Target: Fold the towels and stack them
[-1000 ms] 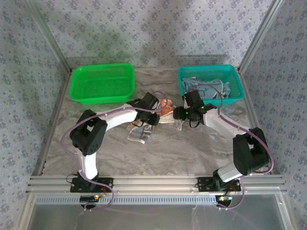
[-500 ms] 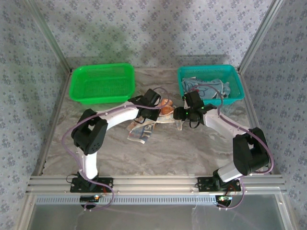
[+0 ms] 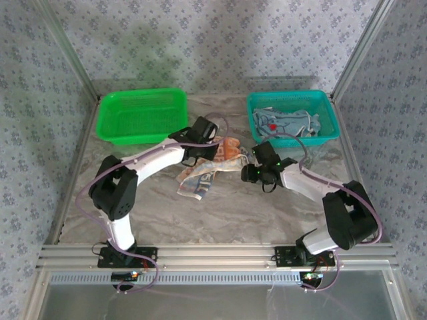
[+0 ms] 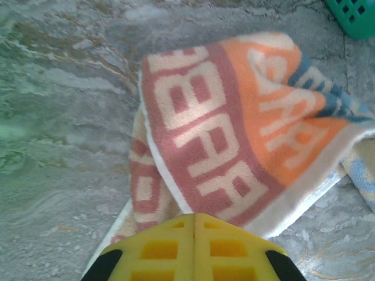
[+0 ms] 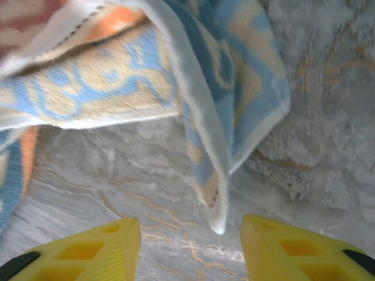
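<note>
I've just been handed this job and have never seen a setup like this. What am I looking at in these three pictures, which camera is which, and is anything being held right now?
These are two robot arms bolted at the near edge of a table. The wide picture comes from a fixed camera above and behind them, so the left arm is on the left and the right arm on the right. The other two pictures come from cameras on the wrists, and the yellow blocks are each gripper's own fingers.

At the back stand a green basket and a teal basket with light blue cloth in it. Between the arms lies a striped towel with block letters.

The left gripper is shut and empty, above the towel. The right gripper is open, with a corner of the towel between its spread fingers, not gripped.
</note>
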Controlling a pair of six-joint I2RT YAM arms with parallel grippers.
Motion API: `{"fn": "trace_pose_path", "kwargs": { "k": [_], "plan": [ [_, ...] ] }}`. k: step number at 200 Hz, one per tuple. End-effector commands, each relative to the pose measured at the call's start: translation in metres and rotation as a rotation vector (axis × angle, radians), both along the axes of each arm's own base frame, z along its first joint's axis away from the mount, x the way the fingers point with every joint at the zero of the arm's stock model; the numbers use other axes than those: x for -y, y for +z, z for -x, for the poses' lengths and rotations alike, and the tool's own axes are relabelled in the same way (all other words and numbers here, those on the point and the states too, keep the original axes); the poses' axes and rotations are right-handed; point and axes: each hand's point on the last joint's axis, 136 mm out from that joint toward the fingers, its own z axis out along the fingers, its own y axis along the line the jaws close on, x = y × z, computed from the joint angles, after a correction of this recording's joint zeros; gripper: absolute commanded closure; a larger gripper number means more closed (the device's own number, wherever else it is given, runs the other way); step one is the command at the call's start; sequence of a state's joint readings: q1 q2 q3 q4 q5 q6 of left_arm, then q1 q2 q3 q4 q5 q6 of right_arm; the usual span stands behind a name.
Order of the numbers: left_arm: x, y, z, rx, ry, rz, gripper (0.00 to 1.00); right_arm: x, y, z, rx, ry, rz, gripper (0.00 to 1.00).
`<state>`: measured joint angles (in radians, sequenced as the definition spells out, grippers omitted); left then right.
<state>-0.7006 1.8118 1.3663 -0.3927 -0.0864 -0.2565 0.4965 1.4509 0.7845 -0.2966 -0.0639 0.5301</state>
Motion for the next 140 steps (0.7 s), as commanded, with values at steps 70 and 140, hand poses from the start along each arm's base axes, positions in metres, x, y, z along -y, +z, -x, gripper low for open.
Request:
{"fn": "trace_pose_path", "kwargs": {
  "k": [70, 140],
  "plan": [
    [0.004, 0.001, 0.009, -0.048, -0.013, 0.048, 1.00, 0.005, -0.030, -0.006, 0.002, -0.066, -0.001, 0.70],
    [0.013, -0.005, 0.017, -0.077, -0.091, 0.063, 0.70, 0.016, -0.010, -0.006, 0.037, -0.069, 0.048, 1.00]
  ]
}}
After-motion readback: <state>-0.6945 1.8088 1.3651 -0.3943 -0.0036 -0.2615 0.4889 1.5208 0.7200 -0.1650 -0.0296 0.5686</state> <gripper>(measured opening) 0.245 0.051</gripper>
